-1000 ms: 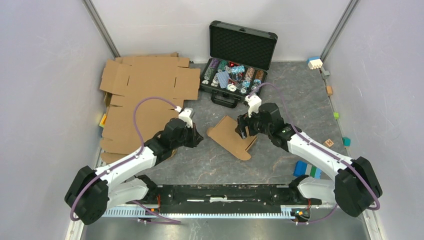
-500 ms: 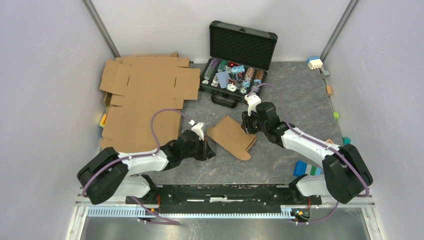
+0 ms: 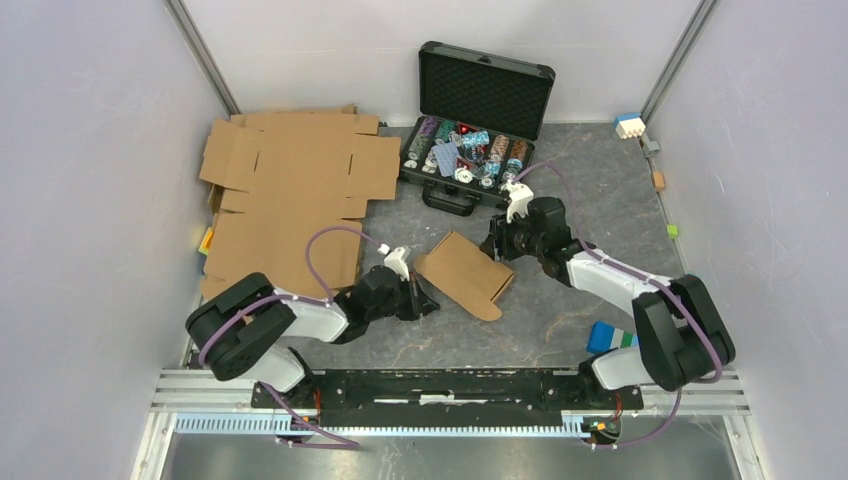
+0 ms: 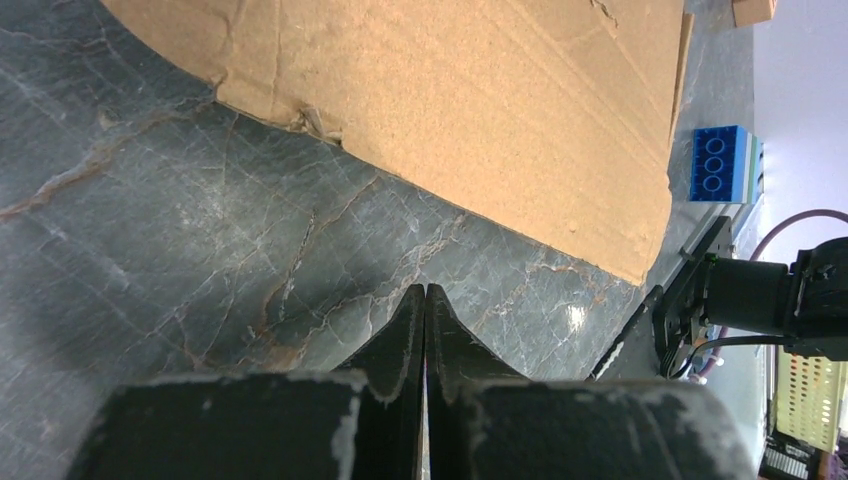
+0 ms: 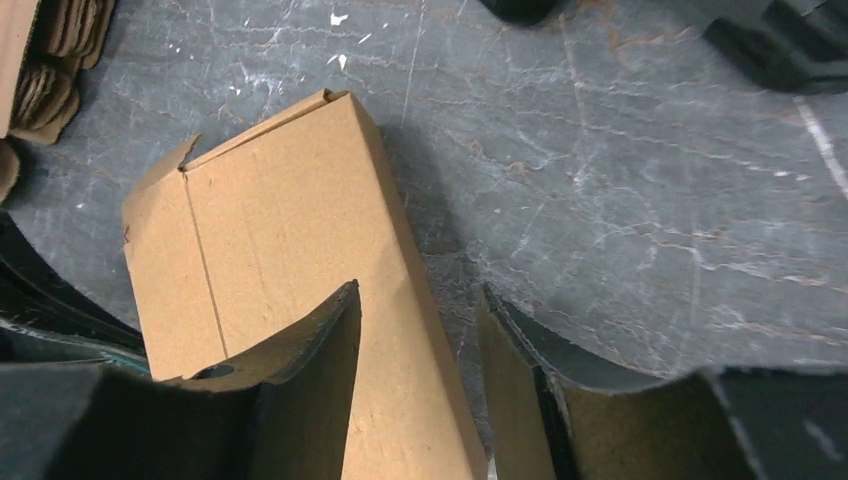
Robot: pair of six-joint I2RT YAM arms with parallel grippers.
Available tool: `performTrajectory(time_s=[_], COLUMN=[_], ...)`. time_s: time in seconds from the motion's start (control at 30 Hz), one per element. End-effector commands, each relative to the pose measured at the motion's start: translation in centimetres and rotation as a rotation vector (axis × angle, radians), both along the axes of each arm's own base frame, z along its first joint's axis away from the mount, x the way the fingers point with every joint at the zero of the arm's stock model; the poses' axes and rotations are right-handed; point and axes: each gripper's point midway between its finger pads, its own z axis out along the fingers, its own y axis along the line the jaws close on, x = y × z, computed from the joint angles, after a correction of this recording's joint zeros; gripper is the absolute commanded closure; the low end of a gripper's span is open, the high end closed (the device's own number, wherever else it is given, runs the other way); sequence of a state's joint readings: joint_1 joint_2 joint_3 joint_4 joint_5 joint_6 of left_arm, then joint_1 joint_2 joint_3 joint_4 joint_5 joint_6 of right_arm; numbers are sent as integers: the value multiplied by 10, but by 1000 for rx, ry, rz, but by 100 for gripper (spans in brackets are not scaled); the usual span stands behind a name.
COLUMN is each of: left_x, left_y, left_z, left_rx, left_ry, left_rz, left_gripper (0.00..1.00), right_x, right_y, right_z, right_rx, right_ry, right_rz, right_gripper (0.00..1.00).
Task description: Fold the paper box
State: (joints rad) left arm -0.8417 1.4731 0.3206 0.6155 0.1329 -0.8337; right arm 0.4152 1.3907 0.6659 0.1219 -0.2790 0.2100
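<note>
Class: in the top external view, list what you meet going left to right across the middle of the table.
flat cardboard sheets → left gripper → paper box → right gripper → blue bricks. The black case is left out: it lies behind the box, at the same width.

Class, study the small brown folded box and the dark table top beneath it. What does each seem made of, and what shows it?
The small brown folded box: plain matte cardboard, probably; fibrous unprinted face, pressed creases, ragged edge. The dark grey table top: veined like marble, perhaps a printed imitation; faint sheen, white scuffs.
</note>
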Motion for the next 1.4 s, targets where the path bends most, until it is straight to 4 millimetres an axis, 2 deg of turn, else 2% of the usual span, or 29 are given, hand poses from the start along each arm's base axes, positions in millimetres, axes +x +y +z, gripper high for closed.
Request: performTrajectory(time_s=[0.0, 0.37, 0.63, 0.77, 1.03, 1.2, 1.37], left_x=[13, 35, 53, 60, 58, 57, 56], left_y=[-17, -43, -57, -64, -60, -61, -60], left_z=[14, 30, 48, 55, 40, 42, 47], left_rx=[-81, -134, -165, -147, -112, -144, -145], left_ry=[-46, -148, -210, -228, -195, -193, -204], left_rz=[17, -19, -28, -48, -44, -35, -39], left_gripper=[98, 98, 98, 98, 98, 98, 98], right_x=[-5, -12, -15, -18, -23, -33, -39], right_y=[14, 22, 19, 17, 14, 11, 11], right_z=[-11, -29, -40, -43, -44, -55, -55], right_rx=[96, 177, 184, 184, 187, 177, 190], right_ry=[64, 150, 196, 209, 213, 239, 249], right_rz=[57, 84, 67, 63, 60, 59, 65], right_gripper=[49, 57, 62, 61, 61, 61, 61])
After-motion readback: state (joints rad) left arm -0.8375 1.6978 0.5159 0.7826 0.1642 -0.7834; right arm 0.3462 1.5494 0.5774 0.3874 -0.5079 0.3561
